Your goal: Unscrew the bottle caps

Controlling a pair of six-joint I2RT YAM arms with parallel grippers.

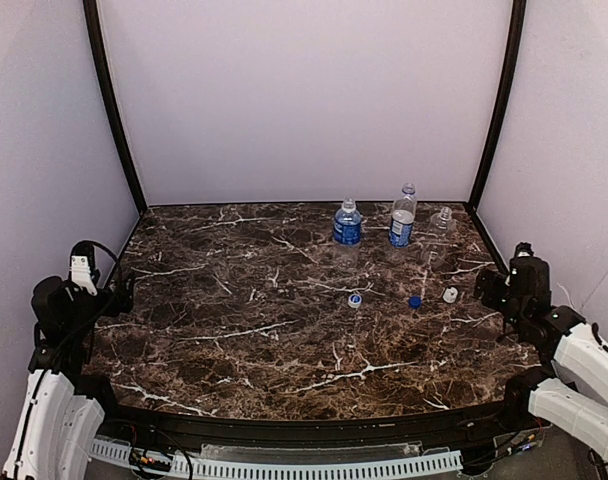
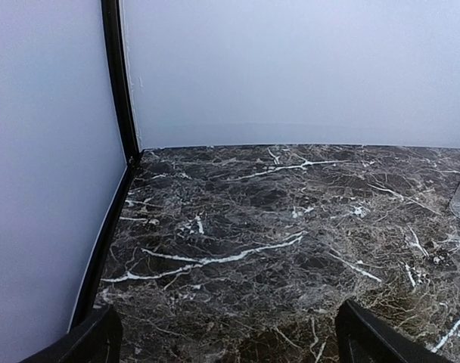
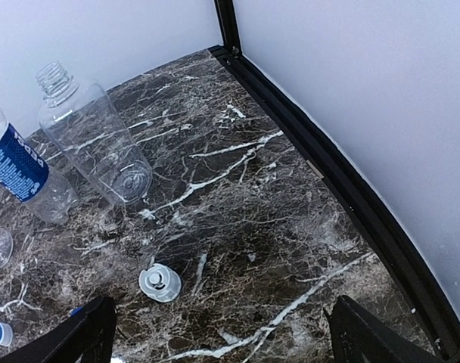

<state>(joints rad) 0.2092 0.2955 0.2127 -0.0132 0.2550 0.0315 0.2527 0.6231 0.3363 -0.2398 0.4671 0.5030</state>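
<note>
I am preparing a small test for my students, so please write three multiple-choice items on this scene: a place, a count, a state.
1. Where does the blue cap lie? A. on a bottle B. on the table, in front of the bottles C. in a gripper
2. How many bottles stand there? A. two B. three C. four
3. The right gripper is: A. open and empty B. shut on a cap C. shut on a bottle
1 B: it lies on the table, near them. 2 B: three stand in a row. 3 A: its fingers stand apart, nothing between.
</note>
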